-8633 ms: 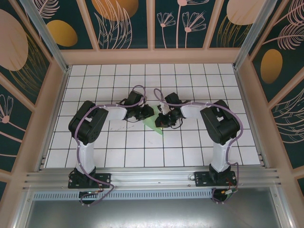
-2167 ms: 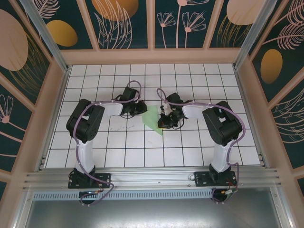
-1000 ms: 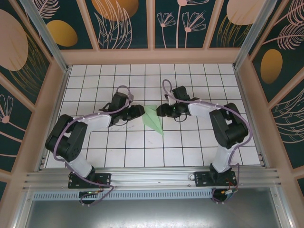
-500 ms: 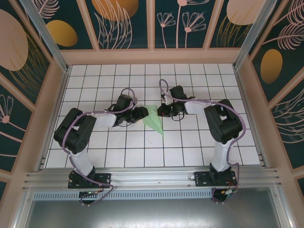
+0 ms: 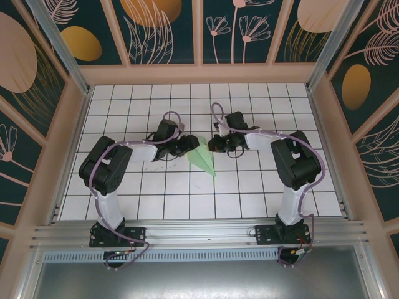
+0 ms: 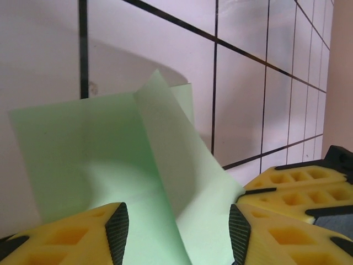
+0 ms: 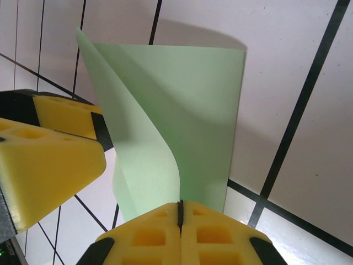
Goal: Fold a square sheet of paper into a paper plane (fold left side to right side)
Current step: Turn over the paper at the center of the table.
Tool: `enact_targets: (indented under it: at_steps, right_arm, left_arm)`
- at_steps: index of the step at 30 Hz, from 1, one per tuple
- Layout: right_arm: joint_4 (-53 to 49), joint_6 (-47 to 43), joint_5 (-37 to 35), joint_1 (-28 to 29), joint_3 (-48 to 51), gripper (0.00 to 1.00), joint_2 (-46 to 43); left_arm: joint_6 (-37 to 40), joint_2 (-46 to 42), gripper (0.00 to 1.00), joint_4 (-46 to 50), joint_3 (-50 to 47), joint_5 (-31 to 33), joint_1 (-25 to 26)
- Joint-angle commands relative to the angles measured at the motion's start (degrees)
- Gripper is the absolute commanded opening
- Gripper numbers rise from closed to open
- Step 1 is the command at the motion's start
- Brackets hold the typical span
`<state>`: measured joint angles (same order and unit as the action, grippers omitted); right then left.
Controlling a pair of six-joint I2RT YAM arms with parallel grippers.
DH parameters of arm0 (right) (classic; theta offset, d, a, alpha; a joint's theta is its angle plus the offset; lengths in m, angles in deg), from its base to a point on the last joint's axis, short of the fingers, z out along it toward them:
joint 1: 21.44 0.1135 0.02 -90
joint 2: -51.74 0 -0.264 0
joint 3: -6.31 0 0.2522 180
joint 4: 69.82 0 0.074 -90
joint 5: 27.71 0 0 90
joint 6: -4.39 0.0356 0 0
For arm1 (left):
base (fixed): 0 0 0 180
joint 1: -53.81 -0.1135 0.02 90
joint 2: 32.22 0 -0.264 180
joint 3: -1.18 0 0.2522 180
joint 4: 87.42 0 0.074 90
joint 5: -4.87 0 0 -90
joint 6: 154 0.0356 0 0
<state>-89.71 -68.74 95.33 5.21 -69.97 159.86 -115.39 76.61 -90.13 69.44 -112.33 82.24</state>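
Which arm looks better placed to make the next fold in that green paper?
Probably the right: the right gripper is shut on a raised edge of the paper plane, so it could carry that flap over. The left gripper stands open around the paper, pinching nothing.

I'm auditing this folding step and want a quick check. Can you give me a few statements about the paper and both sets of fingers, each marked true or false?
1. The right fingers are closed together on an edge of the green paper. True.
2. The left fingers are clamped shut. False: they stand apart, with paper lying between them.
3. The paper lies completely flat. False: one flap curls up off the table to the right fingers.
4. The paper sits between the two arms' fingers on a white gridded table. True.
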Motion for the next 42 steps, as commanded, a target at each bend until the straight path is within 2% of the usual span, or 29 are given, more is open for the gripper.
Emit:
enact_targets:
  at_steps: [1,4,7,10,13,18,24,28,32,36,42]
  right_arm:
    - [0.9,-0.2,1.2,-0.2,1.0,0.01,-1.6]
    - [1.0,-0.2,1.4,-0.2,1.1,0.01,-1.7]
    - [1.3,0.0,1.4,-0.3,1.4,0.06,-2.5]
    - [1.9,0.4,1.0,-1.3,2.4,0.20,-5.3]
    - [3.3,1.0,0.7,-3.2,4.8,0.39,-10.2]
    - [7.3,3.1,4.6,-8.8,11.0,0.70,-20.3]
    - [15.7,8.5,17.5,-16.9,17.9,0.99,-30.4]
    - [26.2,14.4,25.5,-18.5,21.3,0.99,-34.7]
    - [38.8,21.6,30.1,-17.8,23.5,0.99,-36.0]
    - [42.0,22.7,31.9,-15.2,21.8,0.99,-35.1]
    - [44.1,23.9,32.4,-11.6,16.0,0.99,-31.5]
  left_arm:
    - [-0.8,2.2,0.50,-1.8,3.2,-2.0,0.5]
    - [-0.7,3.3,0.43,-2.2,4.1,-2.4,0.5]
    - [-0.1,3.3,0.29,-2.8,4.5,-2.3,0.4]
    - [1.1,1.6,0.13,-2.7,4.4,-1.3,0.5]
    - [2.7,-1.1,0.02,-1.2,4.6,0.0,0.5]
    - [5.0,-6.6,0.00,1.1,6.5,0.8,0.4]
    - [8.1,-14.3,0.00,5.4,13.3,0.2,-0.1]
    - [8.0,-17.3,0.00,5.8,18.4,-2.6,-0.7]
    - [6.5,-18.1,0.00,4.5,22.5,-7.1,-0.8]
    - [3.0,-18.3,0.00,-0.3,23.9,-12.1,-0.8]
    - [-1.0,-18.6,0.00,-5.3,23.0,-16.4,-0.8]
